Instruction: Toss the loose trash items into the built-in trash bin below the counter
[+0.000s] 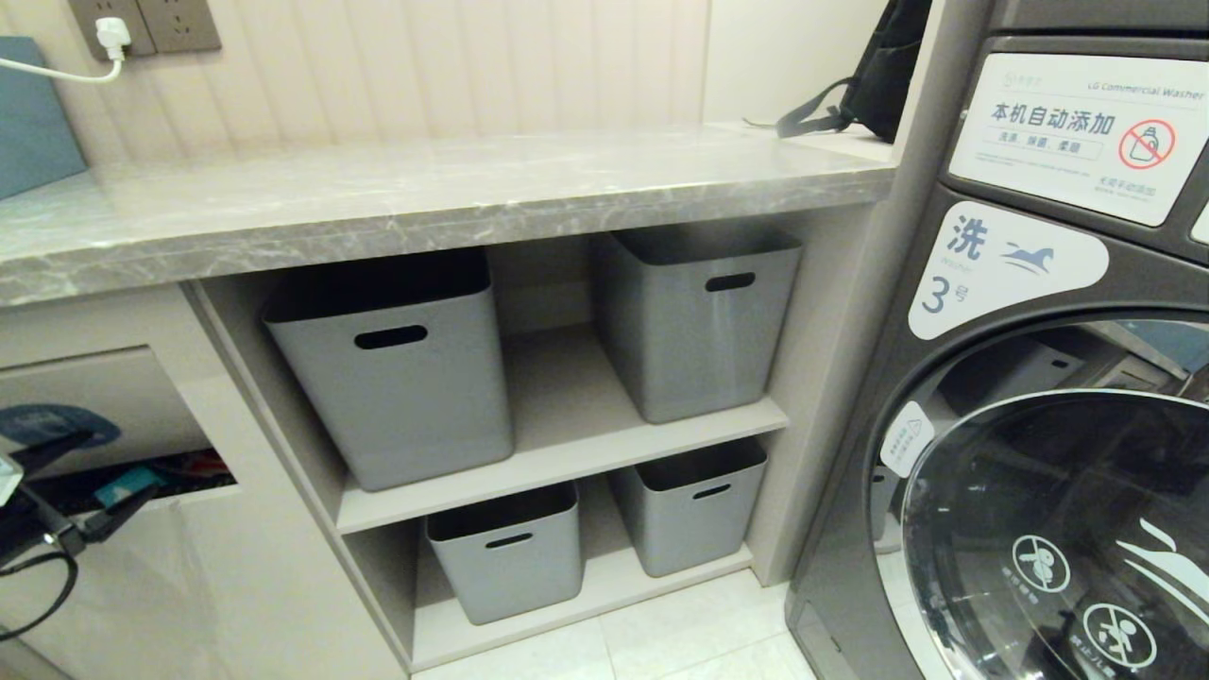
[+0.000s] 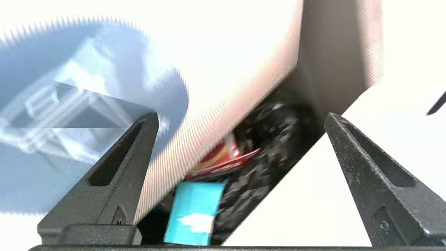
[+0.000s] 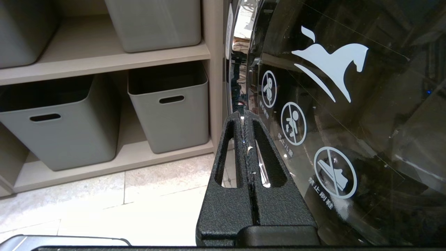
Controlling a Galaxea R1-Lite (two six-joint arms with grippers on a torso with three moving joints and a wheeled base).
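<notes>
A teal wrapper (image 2: 195,212) and the torn red, orange and white cardboard piece (image 2: 223,158) lie in the dark gap behind the built-in trash bin's beige flap (image 1: 104,397), which stands pushed inward at about 9 o'clock in the head view, its blue oval sticker (image 1: 52,423) partly showing. In the left wrist view the 2 items sit one against the other just inside the slot, over a black crumpled liner (image 2: 275,139). The left gripper (image 2: 240,115) hovers at the opening with its jaws spread wide and nothing between them, so the drop looks made. Only 1 teal wrapper can be made out; where the second is cannot be told. The counter (image 1: 444,194), running from 9 to 1 o'clock above, shows no loose trash on the stretch in view, so the job seems near done. The right gripper (image 3: 245,116) hangs parked with fingers pressed together beside the washing machine door (image 3: 348,104), above the grey storage boxes (image 1: 397,368) side.
</notes>
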